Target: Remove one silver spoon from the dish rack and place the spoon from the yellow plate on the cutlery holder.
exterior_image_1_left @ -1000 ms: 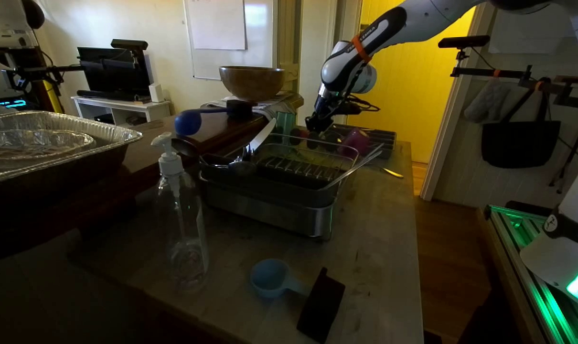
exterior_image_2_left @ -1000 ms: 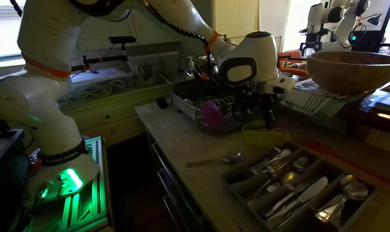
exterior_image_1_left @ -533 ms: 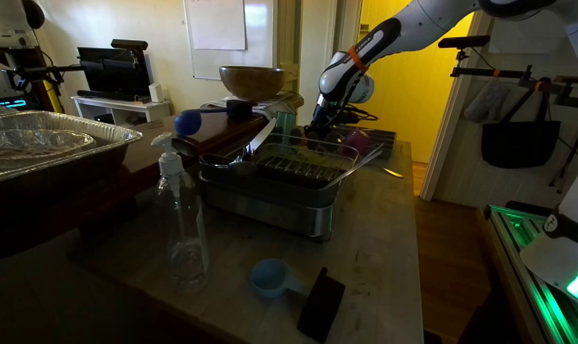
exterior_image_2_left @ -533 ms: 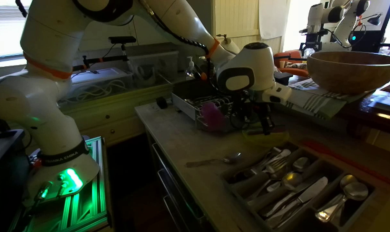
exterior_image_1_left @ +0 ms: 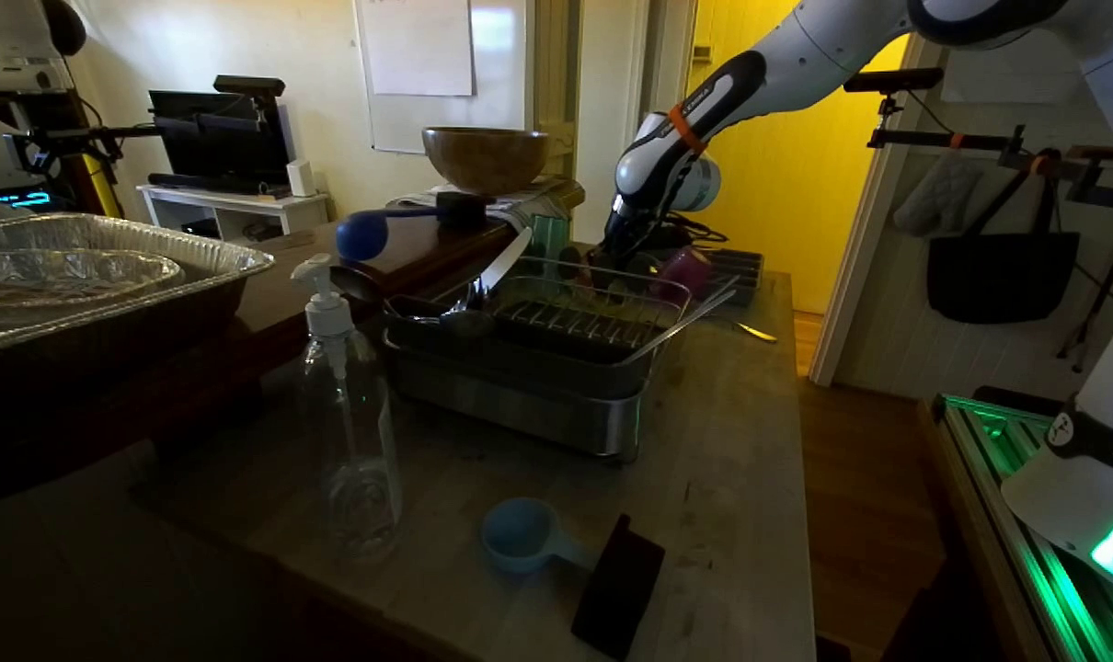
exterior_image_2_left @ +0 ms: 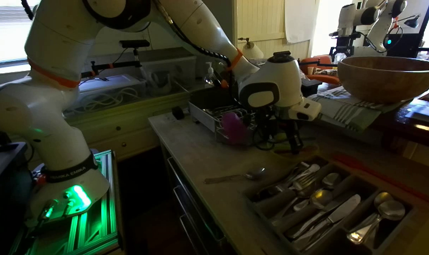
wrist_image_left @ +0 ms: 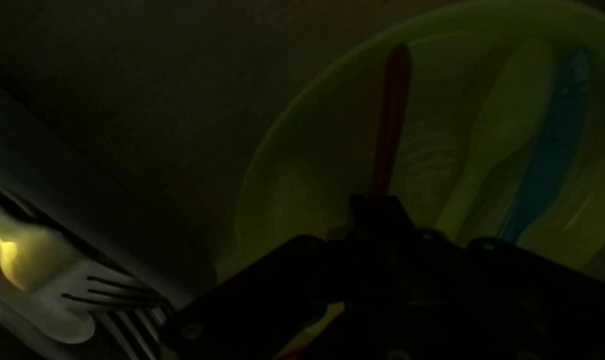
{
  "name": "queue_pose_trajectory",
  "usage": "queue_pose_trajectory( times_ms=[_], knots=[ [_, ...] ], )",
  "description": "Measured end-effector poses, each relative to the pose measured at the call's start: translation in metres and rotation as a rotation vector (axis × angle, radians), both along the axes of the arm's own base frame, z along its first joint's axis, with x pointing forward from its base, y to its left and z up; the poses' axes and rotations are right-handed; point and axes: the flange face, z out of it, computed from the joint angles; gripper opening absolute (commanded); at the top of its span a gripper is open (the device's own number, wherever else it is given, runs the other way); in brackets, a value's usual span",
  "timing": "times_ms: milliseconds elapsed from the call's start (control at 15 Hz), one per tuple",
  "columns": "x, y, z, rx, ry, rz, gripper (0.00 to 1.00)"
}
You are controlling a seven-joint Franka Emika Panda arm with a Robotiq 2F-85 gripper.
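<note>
Gripper tips sit close together, just below the centre of the wrist view, and look clamped on a red utensil in the yellow plate — and setting it down there is probably the step in hand.

The dish rack, upper middle of an exterior view, plays no part in this grasp. Next comes the release: that calls for opening the gripper to leave the utensil in the yellow plate.

The yellow plate is deep-sided, more like a bowl; a pale yellow utensil and a blue utensil lie right of the red one and could be nudged. A silver spoon lies outside the rack, near the holder, below centre — perhaps the rack half is done.

As for the red utensil, it is slim and dark, its rounded end towards the top of the wrist view. The other end is hidden, so calling it the task's spoon is a guess.
</note>
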Motion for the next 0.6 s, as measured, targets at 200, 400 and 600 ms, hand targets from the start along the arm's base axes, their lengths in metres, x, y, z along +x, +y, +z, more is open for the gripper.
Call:
queue_pose_trajectory(
  times_ms=[200, 400, 600],
  knots=[
    [-0.002, -0.006, 0.0, -0.017, 0.007, 0.004, 0.36],
    [-0.005, -0.012, 0.0, -0.031, 0.015, 0.003, 0.58],
    [-0.005, -0.012, 0.002, -0.033, 0.013, 0.004, 0.79]
  ],
)
